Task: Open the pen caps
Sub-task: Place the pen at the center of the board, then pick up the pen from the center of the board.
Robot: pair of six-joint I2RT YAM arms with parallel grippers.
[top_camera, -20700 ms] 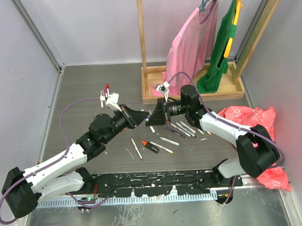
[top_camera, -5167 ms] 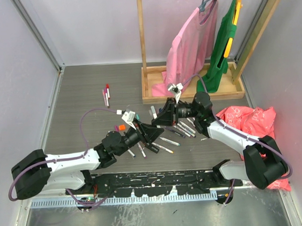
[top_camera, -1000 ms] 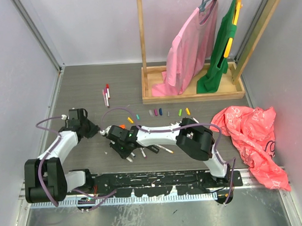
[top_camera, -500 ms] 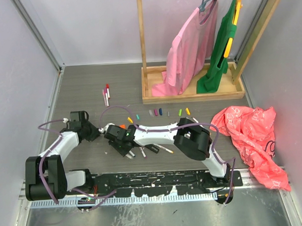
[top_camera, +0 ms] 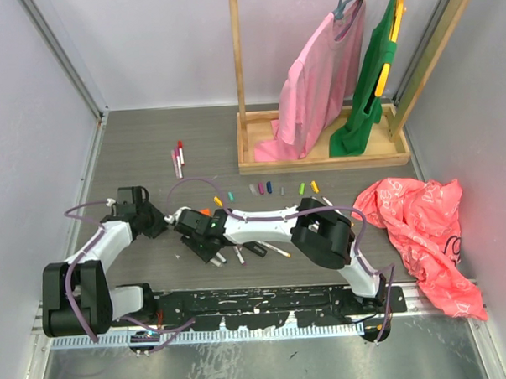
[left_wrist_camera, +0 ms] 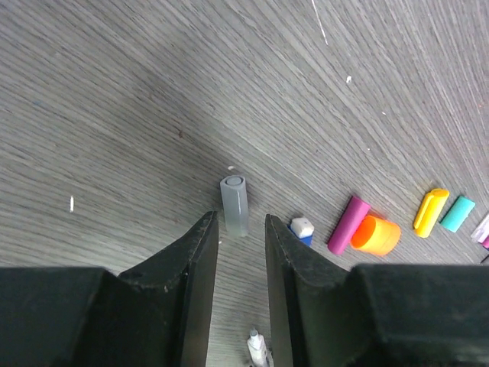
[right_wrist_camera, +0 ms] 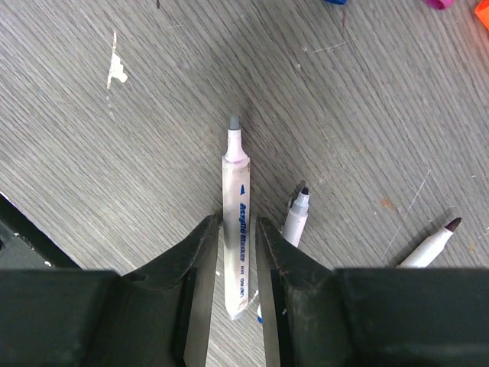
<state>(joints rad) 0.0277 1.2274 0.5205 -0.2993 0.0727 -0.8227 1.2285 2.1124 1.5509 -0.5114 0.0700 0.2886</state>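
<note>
My left gripper (left_wrist_camera: 238, 220) is open, its fingers a narrow gap apart and empty. A grey pen cap (left_wrist_camera: 234, 205) lies on the table just past the fingertips. Beyond it lie a blue-and-white cap (left_wrist_camera: 302, 229), a magenta cap (left_wrist_camera: 348, 224), an orange cap (left_wrist_camera: 376, 235), a yellow cap (left_wrist_camera: 431, 212) and a teal cap (left_wrist_camera: 460, 213). My right gripper (right_wrist_camera: 236, 220) is open around a white pen (right_wrist_camera: 236, 237) with a bare grey tip, which lies on the table between the fingers. From above, the left gripper (top_camera: 158, 223) and the right gripper (top_camera: 207, 244) sit close together at centre left.
Two uncapped pens (right_wrist_camera: 296, 215) (right_wrist_camera: 432, 245) lie right of the right gripper. Several loose caps form a row (top_camera: 269, 187) behind the arms. More pens (top_camera: 178, 159) lie at the back left. A wooden clothes rack (top_camera: 323, 157) stands behind, and a red plastic bag (top_camera: 422, 224) is at right.
The left gripper has shifted well to the left. Both grippers' jaws have spread slightly. The right arm has moved well down and across.
</note>
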